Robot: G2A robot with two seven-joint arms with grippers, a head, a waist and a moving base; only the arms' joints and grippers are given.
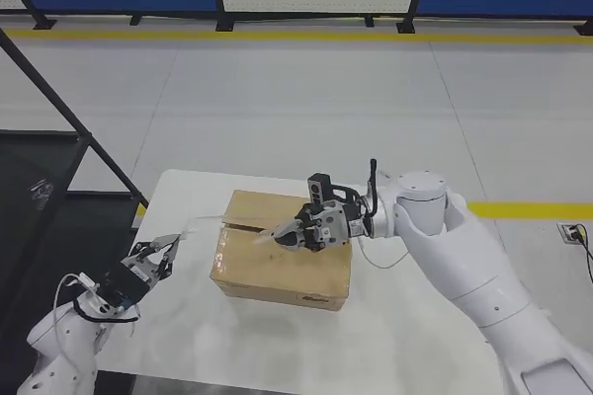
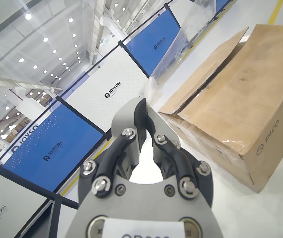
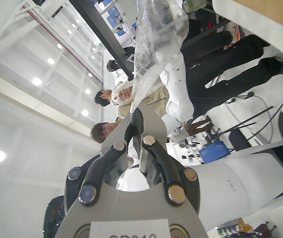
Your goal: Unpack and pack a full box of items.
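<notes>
The box (image 1: pixel 277 267) is plain brown corrugated cardboard, rectangular with flat matte faces, and sits on the white smooth table (image 1: pixel 376 336) near its middle. In the left wrist view the box (image 2: pixel 230 100) shows one top flap lifted slightly along the centre seam, with glossy tape remnants on its lower edge. A plastic film (image 1: pixel 193 227), thin, clear and creased, is stretched in a narrow band from beyond the left side of the box to above its top. Its long axis runs between the two grippers. The left gripper (image 1: pixel 163 252) is off the left side of the box, and its ribbed black pads are closed on one bunched end of the film (image 2: pixel 153 85). The right gripper (image 1: pixel 282 237) is above the box top, clamped on the other end, where the film (image 3: pixel 156 25) widens into a wrinkled, glossy sheet.
</notes>
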